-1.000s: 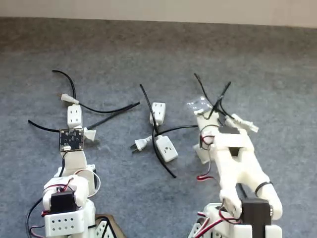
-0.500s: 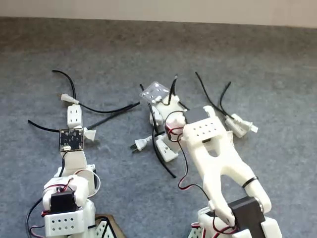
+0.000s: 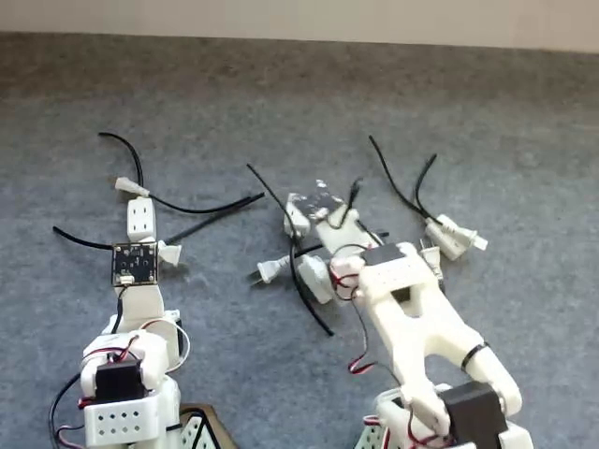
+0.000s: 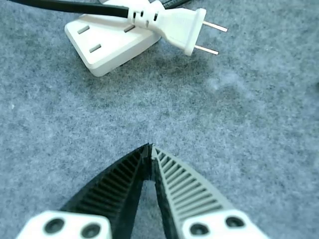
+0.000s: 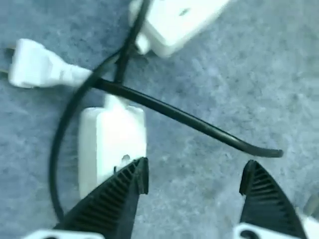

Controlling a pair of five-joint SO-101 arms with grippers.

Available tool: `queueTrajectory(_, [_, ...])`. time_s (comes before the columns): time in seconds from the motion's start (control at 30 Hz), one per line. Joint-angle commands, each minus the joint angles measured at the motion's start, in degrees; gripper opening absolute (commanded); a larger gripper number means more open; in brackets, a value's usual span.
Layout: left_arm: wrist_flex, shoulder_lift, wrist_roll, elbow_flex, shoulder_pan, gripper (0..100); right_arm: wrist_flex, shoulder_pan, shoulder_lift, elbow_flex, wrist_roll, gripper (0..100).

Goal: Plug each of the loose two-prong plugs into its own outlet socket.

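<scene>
In the right wrist view my right gripper [image 5: 195, 174] is open just above the carpet. One finger [image 5: 130, 185] touches the end of a white outlet socket [image 5: 112, 142]. A black cable [image 5: 184, 117] crosses just beyond the fingertips. A loose two-prong plug [image 5: 35, 67] lies past that socket, and a second socket [image 5: 174, 17] lies farther off. From above, these are the middle plug [image 3: 269, 271] and sockets [image 3: 314, 278] [image 3: 298, 217]. My left gripper [image 4: 150, 149] is shut and empty, short of another plug [image 4: 174, 24] lying on a socket [image 4: 107, 42].
Grey carpet covers the table. On the left, a socket [image 3: 140, 217] has a plug [image 3: 124, 185] at its far end, with a loose plug [image 3: 168, 253] beside it. A white plug and socket [image 3: 449, 234] lie together at the right. Black cables trail from all of them.
The right arm swung from the right-hand plug and socket to the middle group. The middle black cable shifted left. The left arm kept still.
</scene>
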Motion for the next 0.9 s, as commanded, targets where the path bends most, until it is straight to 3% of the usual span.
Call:
queueTrajectory(0.0, [0.26,-0.13,0.44,0.92,-0.48,1,-0.48,6.2,-0.22,1.1,-0.09,29.7])
queueTrajectory(0.13, [0.26,-0.13,0.44,0.92,-0.48,1,-0.48,11.74,-0.92,0.66,0.09,29.7])
queueTrajectory(0.3, [0.26,-0.13,0.44,0.92,-0.48,1,6.73,12.0,-0.92,-8.13,0.0,29.7])
queueTrajectory(0.4, [0.26,-0.13,0.44,0.92,-0.48,1,15.43,7.6,-0.92,-16.22,-0.26,29.7])
queueTrajectory(0.57, [0.26,-0.13,0.44,0.92,-0.48,1,23.87,-5.85,-0.31,-24.22,-0.35,29.7])
queueTrajectory(0.7, [0.26,-0.13,0.44,0.92,-0.48,1,20.97,-13.05,-0.22,-21.32,-0.35,29.7])
queueTrajectory(0.87, [0.26,-0.13,0.44,0.92,-0.48,1,12.79,-11.56,-0.22,-12.79,-0.35,29.7])
